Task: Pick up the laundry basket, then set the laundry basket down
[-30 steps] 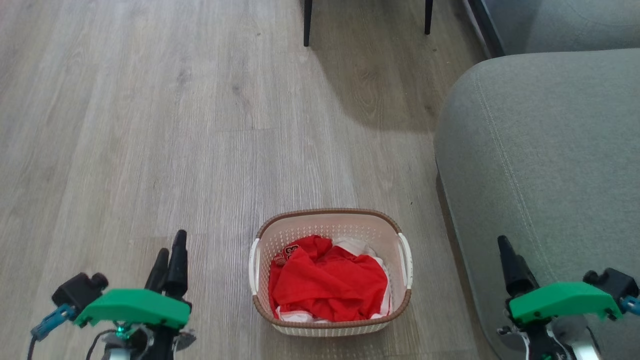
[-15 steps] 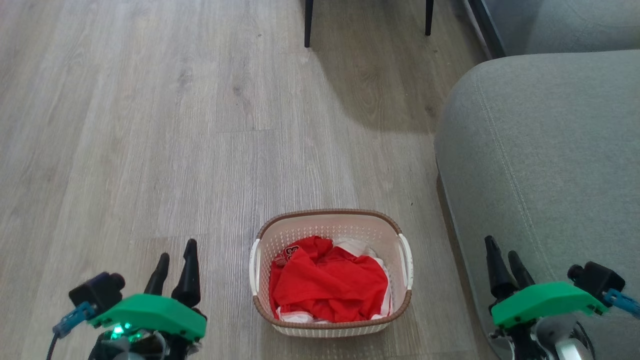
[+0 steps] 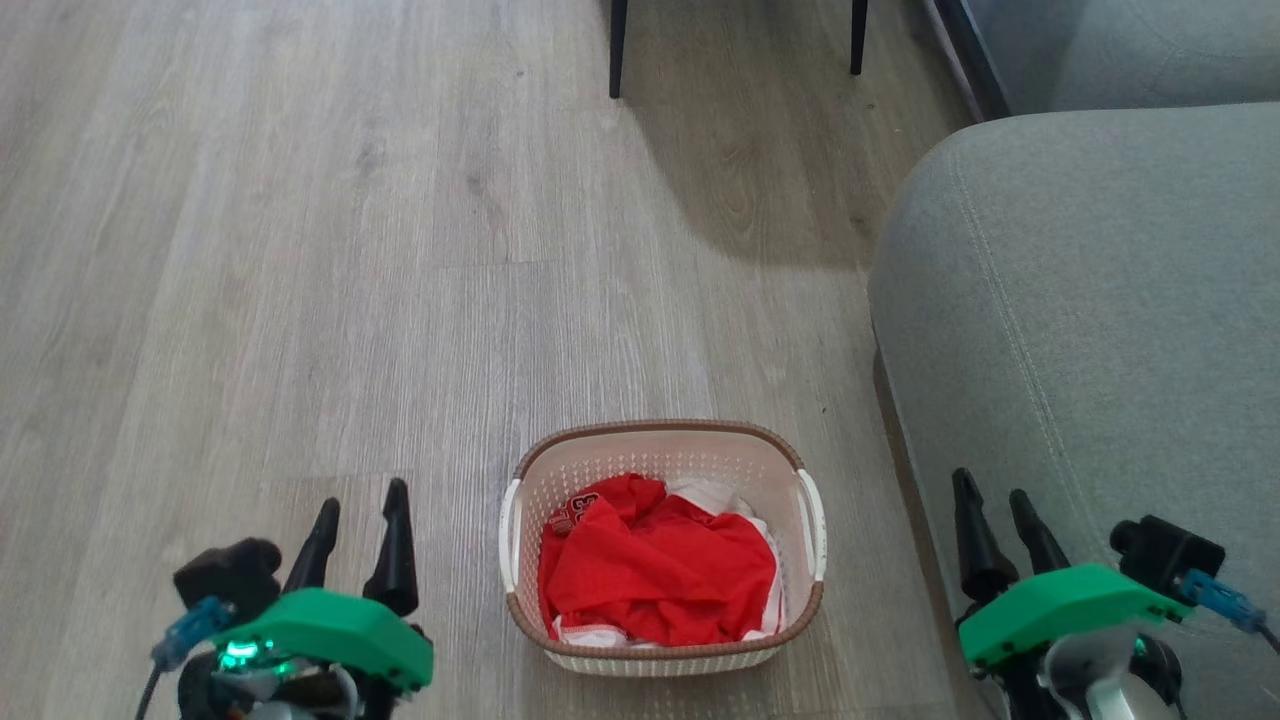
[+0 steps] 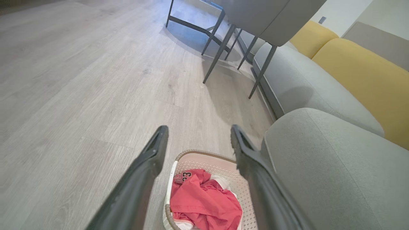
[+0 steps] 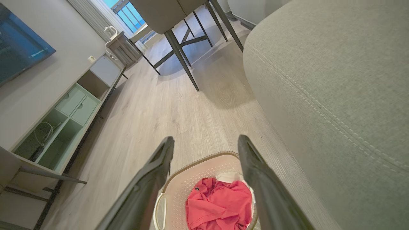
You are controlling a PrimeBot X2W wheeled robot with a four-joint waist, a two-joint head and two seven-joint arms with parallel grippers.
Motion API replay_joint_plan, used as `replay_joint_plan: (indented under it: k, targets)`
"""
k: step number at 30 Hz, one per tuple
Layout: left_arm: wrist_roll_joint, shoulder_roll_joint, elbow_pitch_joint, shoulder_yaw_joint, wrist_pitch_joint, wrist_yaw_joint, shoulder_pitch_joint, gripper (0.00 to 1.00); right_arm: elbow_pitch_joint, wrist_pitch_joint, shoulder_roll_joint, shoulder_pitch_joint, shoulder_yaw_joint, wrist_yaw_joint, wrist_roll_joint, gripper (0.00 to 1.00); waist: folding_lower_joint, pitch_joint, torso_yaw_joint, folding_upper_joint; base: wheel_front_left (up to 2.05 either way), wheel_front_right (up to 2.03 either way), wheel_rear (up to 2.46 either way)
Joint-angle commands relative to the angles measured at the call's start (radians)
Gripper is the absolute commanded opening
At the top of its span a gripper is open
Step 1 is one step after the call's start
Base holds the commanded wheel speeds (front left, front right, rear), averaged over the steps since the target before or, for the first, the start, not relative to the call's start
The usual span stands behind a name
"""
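The laundry basket (image 3: 662, 452) stands on the wood floor, cream-white and perforated, with a brown rim, white side handles, and red and white clothes heaped inside. It also appears low in the left wrist view (image 4: 204, 158) and the right wrist view (image 5: 204, 163). My left gripper (image 3: 361, 502) hovers to the basket's left, open and empty, well apart from the handle. Off to the basket's right, over the sofa's edge, my right gripper (image 3: 992, 484) is open and empty too. Both grippers' fingers (image 4: 150, 159) (image 5: 252, 159) frame the basket from above in the wrist views.
A grey sofa (image 3: 1100, 300) fills the right side, close to the basket. Dark chair legs (image 3: 617, 45) stand at the far end of the floor. Yellow cushions (image 4: 361, 67) lie beyond the sofa, and a low shelf unit (image 5: 64, 121) runs along the opposite wall.
Both grippers have drifted inward toward the basket, and each has turned so its two fingers now show apart. The basket has not moved.
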Motion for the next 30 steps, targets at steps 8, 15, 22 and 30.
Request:
replay_joint_plan:
  k: [8, 15, 22, 30]
  targets:
    - [0.119, 0.030, -0.052, -0.009, -0.037, 0.033, -0.016, 1.00, -0.050, -0.039, -0.012, -0.017, 0.041, -0.001, -0.115, 1.00, 0.0000, -0.001, -0.003, 0.0000, 0.00, 0.00, 0.00]
    - [0.201, 0.037, -0.061, -0.030, -0.058, 0.053, -0.010, 1.00, -0.058, -0.059, -0.012, -0.015, 0.058, -0.001, -0.197, 1.00, 0.0000, 0.000, -0.003, 0.0000, 0.00, 0.00, 0.00]
    - [0.258, 0.028, -0.066, -0.029, -0.078, 0.066, -0.001, 1.00, -0.066, -0.080, -0.013, -0.015, 0.076, -0.001, -0.278, 1.00, 0.0000, 0.001, -0.003, 0.0000, 0.00, 0.00, 0.00]
    - [0.345, 0.017, -0.069, -0.022, -0.102, 0.063, 0.009, 1.00, -0.074, -0.103, -0.014, -0.016, 0.098, -0.001, -0.372, 1.00, 0.0000, 0.002, -0.005, 0.0000, 0.00, 0.00, 0.00]
